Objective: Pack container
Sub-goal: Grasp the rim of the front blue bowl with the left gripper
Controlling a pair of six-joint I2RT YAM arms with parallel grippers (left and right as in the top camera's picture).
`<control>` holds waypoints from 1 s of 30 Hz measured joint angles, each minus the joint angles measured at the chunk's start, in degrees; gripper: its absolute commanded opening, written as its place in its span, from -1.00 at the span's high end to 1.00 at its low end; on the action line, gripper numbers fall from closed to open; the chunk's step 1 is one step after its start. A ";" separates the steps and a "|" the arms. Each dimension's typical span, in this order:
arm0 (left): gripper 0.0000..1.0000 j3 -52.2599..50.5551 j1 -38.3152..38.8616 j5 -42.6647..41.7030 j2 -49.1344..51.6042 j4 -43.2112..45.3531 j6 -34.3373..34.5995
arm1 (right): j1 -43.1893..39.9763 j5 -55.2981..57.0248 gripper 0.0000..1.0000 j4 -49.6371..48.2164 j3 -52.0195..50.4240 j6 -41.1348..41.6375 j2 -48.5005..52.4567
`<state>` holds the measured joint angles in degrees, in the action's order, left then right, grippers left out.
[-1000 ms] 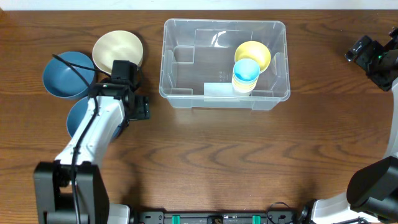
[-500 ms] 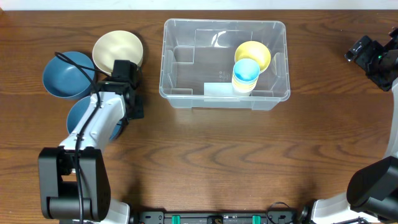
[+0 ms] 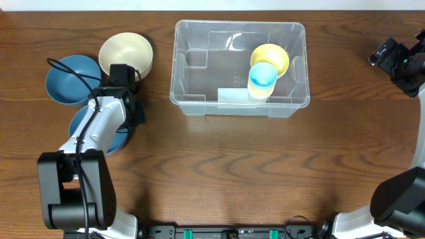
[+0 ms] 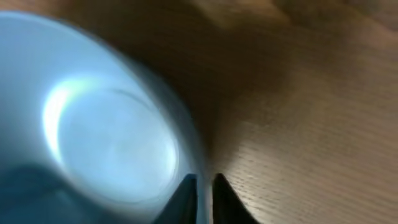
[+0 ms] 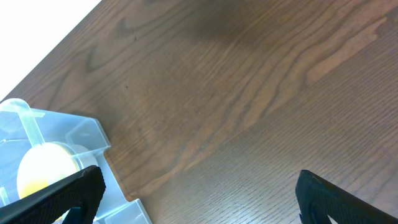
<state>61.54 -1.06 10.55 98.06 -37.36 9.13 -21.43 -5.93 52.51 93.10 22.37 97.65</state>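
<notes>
Overhead view of a wooden table point(image 3: 219, 166) with two robot arms. Left gripper point(image 3: 131, 111) hung over the far-right edge of a dark blue bowl point(image 3: 80, 121), one of three bowls grouped at the robot's left beside a second blue bowl point(image 3: 66, 79) and a cream bowl point(image 3: 126, 50). In the left wrist view, which was blurred, its two dark fingertips point(image 4: 186, 194) stood close together with only a narrow gap, and the bowl's rim ran down into that gap; whether they were pressing on the rim could not be told. The container point(image 3: 219, 73), a large clear bin, sat toward the far middle of the table, to the right of this gripper and a little farther from the robot, with bare wood between them. Its long axis ran left to right, and its short left wall faced the bowls. A yellow bowl point(image 3: 273, 56) and a pale blue cup point(image 3: 262, 74) sat in its right half, leaving the left half free. Right gripper point(image 3: 392, 56) was at the far right edge, well apart from the bowls, its jaws spread wide and holding nothing. Left arm was plainly the nearer one for carrying the bowl rightward into the container.
</notes>
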 measured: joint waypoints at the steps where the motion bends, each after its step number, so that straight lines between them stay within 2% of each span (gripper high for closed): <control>1: 0.88 0.00 -0.02 -0.15 0.00 0.15 -0.13 | 0.00 0.00 -0.98 0.00 0.00 0.00 0.00; 10: 0.88 0.00 -0.02 -1.36 -0.02 -0.07 0.15 | 0.00 0.00 -0.99 0.00 0.00 -0.02 0.00; 15: 0.88 0.02 -0.02 -2.91 -1.29 -3.13 0.55 | 0.00 0.00 -0.99 0.00 0.00 0.00 0.00; 24: 0.88 3.67 -0.02 -5.09 -14.40 -9.66 1.36 | -0.02 0.00 -0.99 0.00 0.00 -0.02 0.00; 30: 0.88 7.06 1.88 -12.11 -23.82 -10.27 -3.50 | -0.02 0.00 -0.99 0.00 0.00 -0.02 0.00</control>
<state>68.60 0.82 -1.56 74.24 -47.64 5.63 -21.45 -5.93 52.51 93.10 22.35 97.65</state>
